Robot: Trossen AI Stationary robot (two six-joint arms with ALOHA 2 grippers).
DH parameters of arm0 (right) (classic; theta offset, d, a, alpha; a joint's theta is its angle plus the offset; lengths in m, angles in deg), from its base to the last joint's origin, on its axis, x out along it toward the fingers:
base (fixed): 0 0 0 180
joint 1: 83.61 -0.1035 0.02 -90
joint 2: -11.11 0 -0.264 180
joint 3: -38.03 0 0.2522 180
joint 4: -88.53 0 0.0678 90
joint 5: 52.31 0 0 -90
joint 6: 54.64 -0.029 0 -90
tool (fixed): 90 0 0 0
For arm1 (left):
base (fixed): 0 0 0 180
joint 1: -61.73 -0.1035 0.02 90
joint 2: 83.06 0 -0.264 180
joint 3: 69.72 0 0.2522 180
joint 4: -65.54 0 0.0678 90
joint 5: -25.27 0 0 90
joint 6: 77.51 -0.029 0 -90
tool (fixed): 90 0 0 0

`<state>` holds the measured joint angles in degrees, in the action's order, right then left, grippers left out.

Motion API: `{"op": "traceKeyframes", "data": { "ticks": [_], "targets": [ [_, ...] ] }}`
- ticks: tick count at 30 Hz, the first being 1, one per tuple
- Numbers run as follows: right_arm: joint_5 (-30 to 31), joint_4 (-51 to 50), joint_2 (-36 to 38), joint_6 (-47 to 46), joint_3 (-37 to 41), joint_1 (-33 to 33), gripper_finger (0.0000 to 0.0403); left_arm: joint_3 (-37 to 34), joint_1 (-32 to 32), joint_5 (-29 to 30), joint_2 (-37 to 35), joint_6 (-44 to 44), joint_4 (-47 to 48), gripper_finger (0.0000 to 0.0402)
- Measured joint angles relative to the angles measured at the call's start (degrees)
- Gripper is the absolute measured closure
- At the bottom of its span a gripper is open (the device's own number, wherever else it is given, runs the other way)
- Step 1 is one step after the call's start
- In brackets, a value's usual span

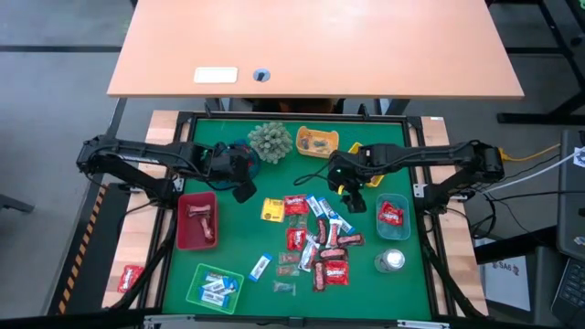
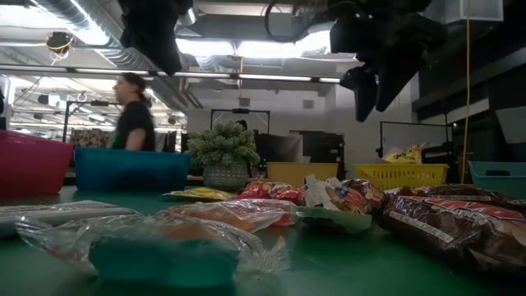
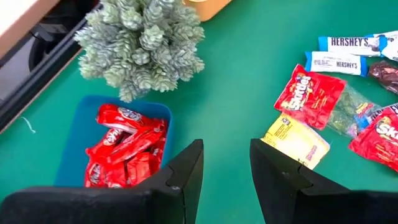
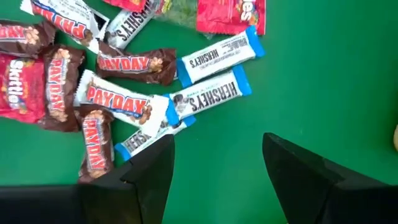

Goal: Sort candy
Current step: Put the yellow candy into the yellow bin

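Nearest, at the near edge of the green counter (image 1: pixel 183 302): a green tray (image 1: pixel 216 288) with blue-white bars, and a lone blue-white bar (image 1: pixel 260 267) just beside it on its right. Farther in, the main heap of candy (image 1: pixel 320 242), mid-counter and right of centre, mixed red, brown and blue-white wrappers lying at all angles. Left of it, a red tray (image 1: pixel 197 219) holding red packets; right of it, a teal tray (image 1: pixel 393 216).

Above the heap's far edge, the right pincer (image 4: pixel 217 155), fingers set wide and empty. Just past its tips, two blue-white Hershey's bars (image 4: pixel 211 93), side by side, long axes running slantwise across the gap. Probably the next pick, needing a wrist turn to close across the narrow width.

Farther left, the left pincer (image 3: pixel 227 158), likewise parted and empty, beside a blue tray (image 3: pixel 81 137) of red packets, well off the heap; right arm plainly nearer. Farthest back: spiky plant (image 1: pixel 269 142) and yellow tray (image 1: pixel 317 141).
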<state>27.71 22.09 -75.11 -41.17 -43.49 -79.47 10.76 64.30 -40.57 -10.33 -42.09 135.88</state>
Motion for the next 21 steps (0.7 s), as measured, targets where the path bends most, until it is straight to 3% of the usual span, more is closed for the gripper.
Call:
{"op": "traceKeyframes", "data": {
  "ticks": [14, 21],
  "targets": [
    [0.09, 3.26, -0.07, 1.64, 1.90, 0.00, 0.0159, 0.00, -0.41, -3.36, 9.68, -0.06, -3.99, 0.0283],
    [-0.09, 12.92, -0.87, -1.76, 1.90, 0.00, 0.0159, 0.00, -0.03, -8.68, 11.50, -2.89, -7.79, 0.0283]
  ]
}}
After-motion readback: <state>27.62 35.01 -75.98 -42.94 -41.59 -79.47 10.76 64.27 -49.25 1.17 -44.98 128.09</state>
